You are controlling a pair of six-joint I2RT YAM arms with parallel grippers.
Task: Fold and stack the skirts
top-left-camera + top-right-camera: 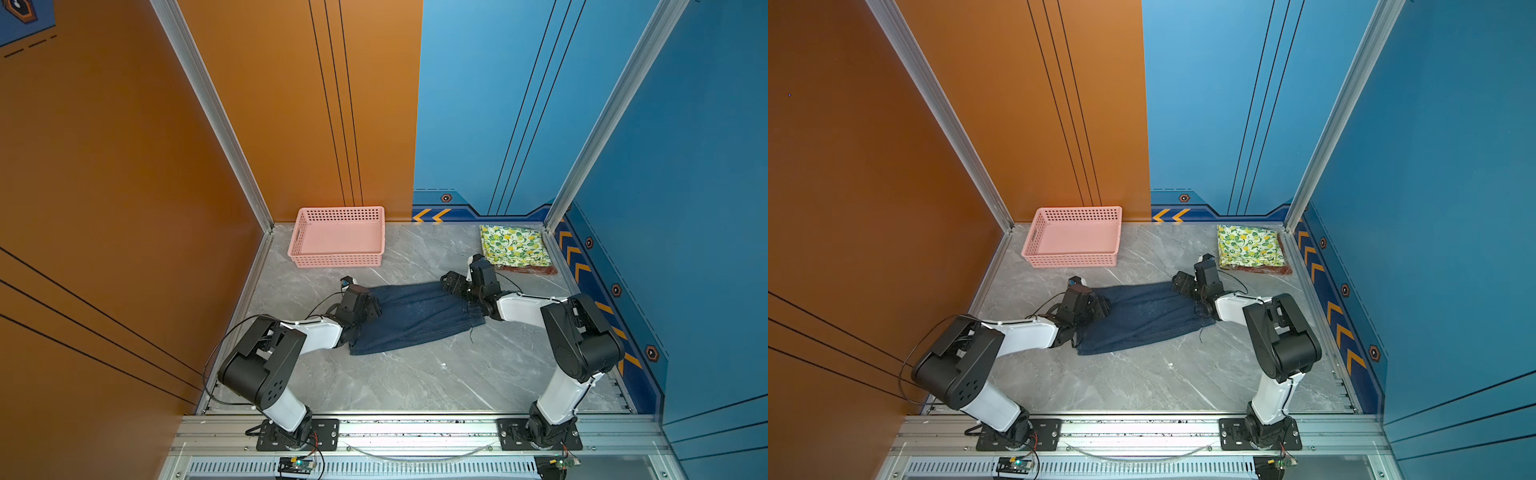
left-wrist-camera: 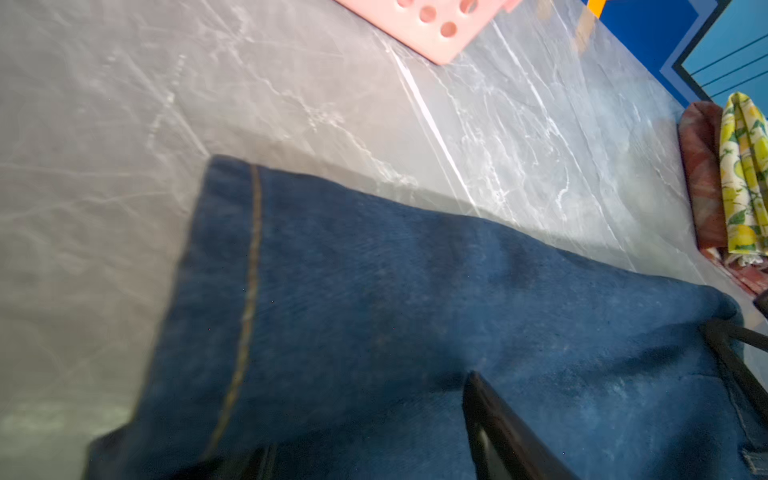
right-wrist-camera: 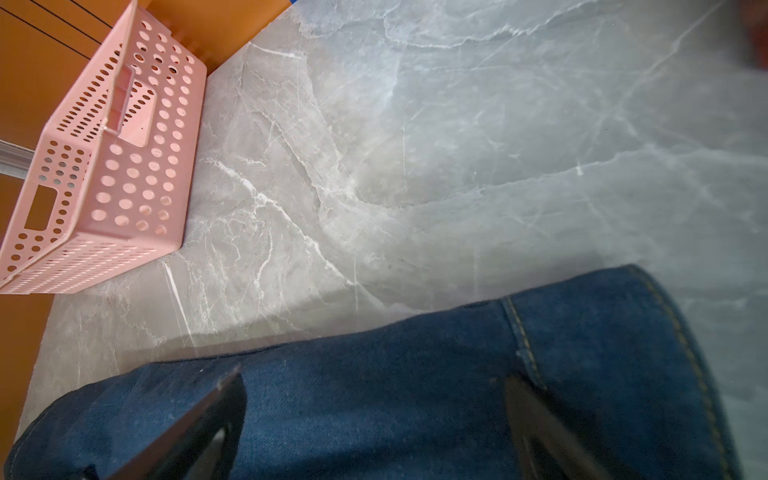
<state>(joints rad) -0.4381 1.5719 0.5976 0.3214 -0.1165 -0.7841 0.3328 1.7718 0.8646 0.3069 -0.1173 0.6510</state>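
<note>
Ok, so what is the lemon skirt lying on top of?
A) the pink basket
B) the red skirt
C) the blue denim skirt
B: the lemon skirt lies folded on the red skirt, whose edge peeks out from under it in the far right corner of the table.

Pink perforated basket [image 1: 336, 259] sat empty at the back of the grey marble-patterned table [image 1: 415, 382], close to the orange wall panel [image 1: 282, 124]. Its handle cut-outs showed in the right wrist view. The blue wall panel [image 1: 478, 104] adjoined the orange one at mid-back. Aluminium posts [image 1: 210, 104] rose from both back corners. Orange chevrons [image 1: 432, 215] ran along the foot of the blue panels. A slotted aluminium rail [image 1: 415, 432] bordered the near edge. Just below it, a small circuit board [image 1: 297, 462] had a green light on.
</note>
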